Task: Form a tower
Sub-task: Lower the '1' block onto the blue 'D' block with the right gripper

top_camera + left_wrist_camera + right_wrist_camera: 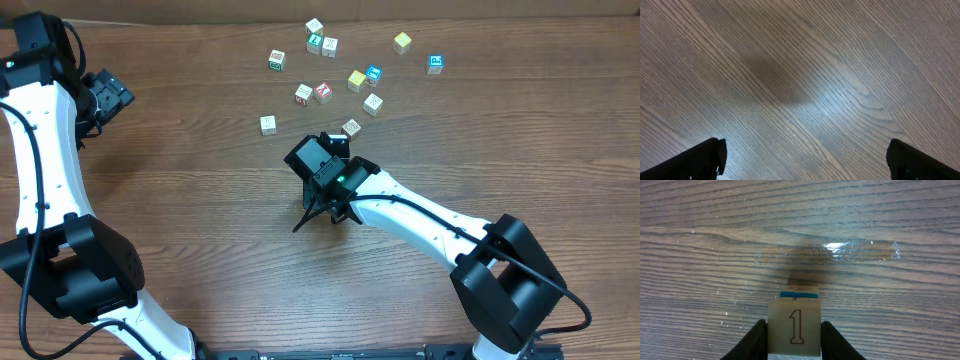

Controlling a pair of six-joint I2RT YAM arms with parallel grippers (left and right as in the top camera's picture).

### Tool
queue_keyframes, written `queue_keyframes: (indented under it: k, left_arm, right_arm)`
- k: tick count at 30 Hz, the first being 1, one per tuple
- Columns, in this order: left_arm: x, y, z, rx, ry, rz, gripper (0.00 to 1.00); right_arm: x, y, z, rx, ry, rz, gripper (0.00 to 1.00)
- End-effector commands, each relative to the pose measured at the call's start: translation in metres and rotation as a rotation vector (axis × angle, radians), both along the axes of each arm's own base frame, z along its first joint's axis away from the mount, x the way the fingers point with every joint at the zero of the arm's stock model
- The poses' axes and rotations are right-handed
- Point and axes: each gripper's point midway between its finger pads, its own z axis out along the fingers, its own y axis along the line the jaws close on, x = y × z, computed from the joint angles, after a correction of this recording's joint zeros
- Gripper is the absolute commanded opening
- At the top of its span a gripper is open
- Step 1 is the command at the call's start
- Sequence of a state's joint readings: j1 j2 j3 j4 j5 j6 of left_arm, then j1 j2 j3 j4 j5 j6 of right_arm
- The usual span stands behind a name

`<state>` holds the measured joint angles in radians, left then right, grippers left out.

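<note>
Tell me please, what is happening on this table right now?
The right gripper is closed on a pale cube marked 1 over the wooden table. A second cube with a teal edge shows just beyond it, so it seems to be stacking them, though I cannot tell if they touch. The left gripper hangs open over bare wood, holding nothing. About a dozen loose cubes lie scattered beyond the right arm.
</note>
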<state>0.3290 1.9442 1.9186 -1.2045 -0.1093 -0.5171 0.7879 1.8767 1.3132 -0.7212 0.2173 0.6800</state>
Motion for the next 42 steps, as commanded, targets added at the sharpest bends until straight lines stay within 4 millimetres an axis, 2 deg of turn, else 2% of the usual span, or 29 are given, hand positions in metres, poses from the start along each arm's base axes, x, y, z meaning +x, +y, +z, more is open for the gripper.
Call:
queue_keyframes:
  k: [1, 10, 20, 42]
  left_arm:
    - [0.0003, 0.0, 0.0014, 0.008, -0.001, -0.005, 0.99]
    - [0.0003, 0.0, 0.0014, 0.008, -0.001, -0.005, 1.0]
    - [0.0004, -0.0003, 0.0014, 0.008, -0.001, -0.006, 1.0]
    - [0.0003, -0.0002, 0.0014, 0.008, -0.001, -0.006, 1.0]
  right_arm:
    - [-0.0007, -0.0033, -0.0026, -0.019, -0.007, 0.001, 0.31]
    - [-0.0003, -0.0028, -0.0024, -0.017, -0.009, 0.001, 0.36]
    - [0.0019, -0.0006, -0.0012, -0.007, -0.019, -0.001, 0.28]
    - [0.0013, -0.0013, -0.0015, -0.006, -0.016, -0.009, 0.28]
